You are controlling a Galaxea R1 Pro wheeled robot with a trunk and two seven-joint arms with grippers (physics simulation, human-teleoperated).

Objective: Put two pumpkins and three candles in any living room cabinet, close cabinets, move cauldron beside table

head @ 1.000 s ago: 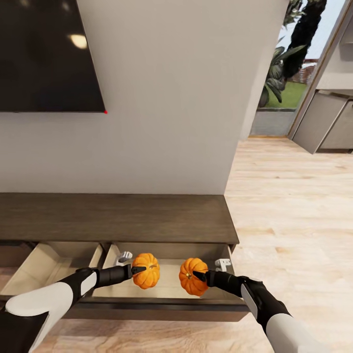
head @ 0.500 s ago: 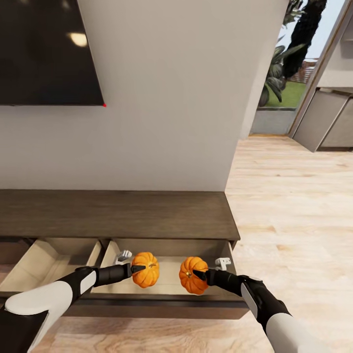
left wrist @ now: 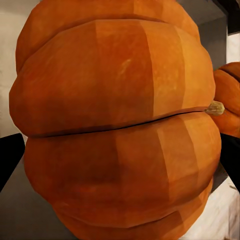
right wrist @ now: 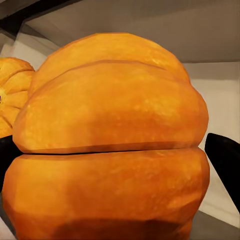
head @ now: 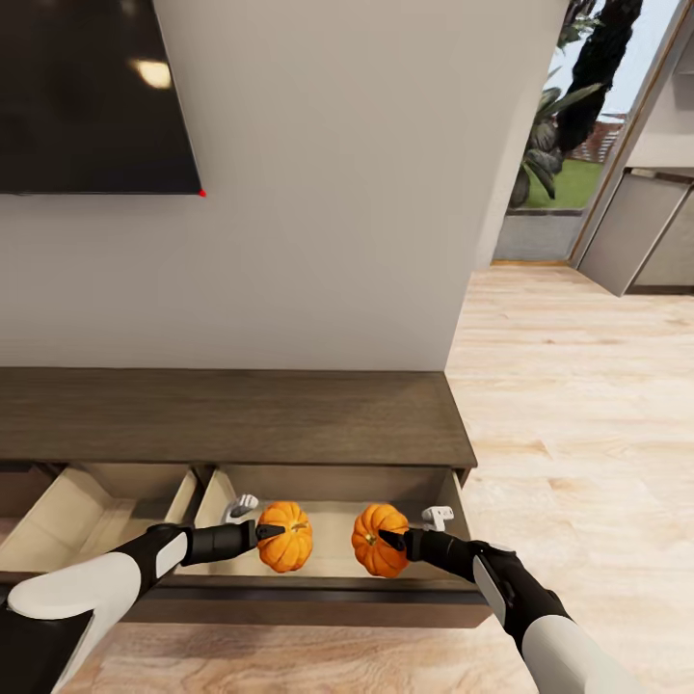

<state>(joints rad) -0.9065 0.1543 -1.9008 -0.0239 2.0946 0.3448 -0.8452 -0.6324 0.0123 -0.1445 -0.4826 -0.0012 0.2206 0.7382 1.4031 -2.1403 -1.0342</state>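
Living room, plain grey wall [head: 318, 193] ahead of me with the dark TV [head: 92, 96] up top, light wood floor [head: 578, 434] running off toward a glass door. Below the wall sits the low dark-brown cabinet [head: 231, 416], and two of its drawers are pulled out toward me, pale inside.

My left gripper [head: 273, 531] is clamped on one pumpkin [head: 285, 536], fingers closed against its side, holding it over the open right-hand drawer [head: 328, 578]. Right gripper [head: 390, 540] is doing the same with the other pumpkin [head: 379, 541], right next to the first but with a gap between them. Both hang over that same drawer; I can't tell if either touches the drawer floor.

Left wrist cam is basically all orange ribs [left wrist: 120, 130] with the second pumpkin [left wrist: 229, 100] peeking at the edge. Right wrist cam shows the same deal, its pumpkin [right wrist: 110, 145] up close with a dark fingertip [right wrist: 225, 160] beside it.
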